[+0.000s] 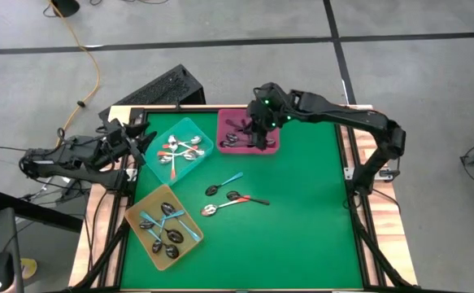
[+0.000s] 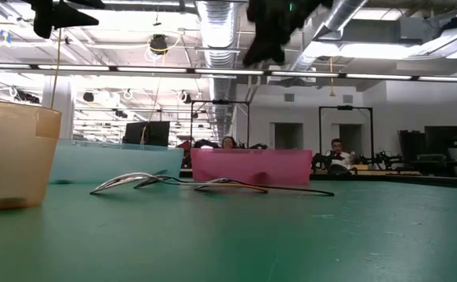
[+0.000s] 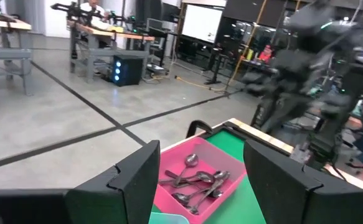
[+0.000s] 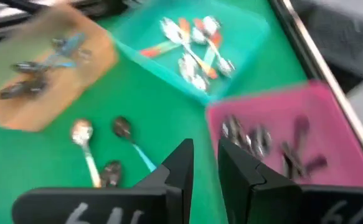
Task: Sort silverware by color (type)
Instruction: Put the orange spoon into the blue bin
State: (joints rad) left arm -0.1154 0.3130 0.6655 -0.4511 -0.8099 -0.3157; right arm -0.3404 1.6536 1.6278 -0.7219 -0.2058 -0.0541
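Because sorting goes by handle colour, the silverware lies in four groups: three unsorted spoons [image 1: 235, 195] at the centre of the high view on the green bench [image 1: 302, 236], orange-handled spoons in the teal tray [image 1: 200, 130] above and left of them, blue-handled spoons in the yellow tray [image 1: 139, 213] at lower left, and all-dark spoons in the pink tray [image 1: 274, 151] at upper centre. Each tray thus serves as the bin for one type. Of the loose three, one shows a light blue handle, one an orange-red handle, and one appears dark.

The right claw [image 4: 204, 163] hangs above the pink tray with its jaws parted by only a narrow gap and nothing between them, which suggests a dark spoon has been dropped there. The left claw [image 3: 197, 171], at the left edge of the bench beside the teal tray, stands partly open and empty, apparently waiting. Three spoons remain to be placed, so the task seems near its end.
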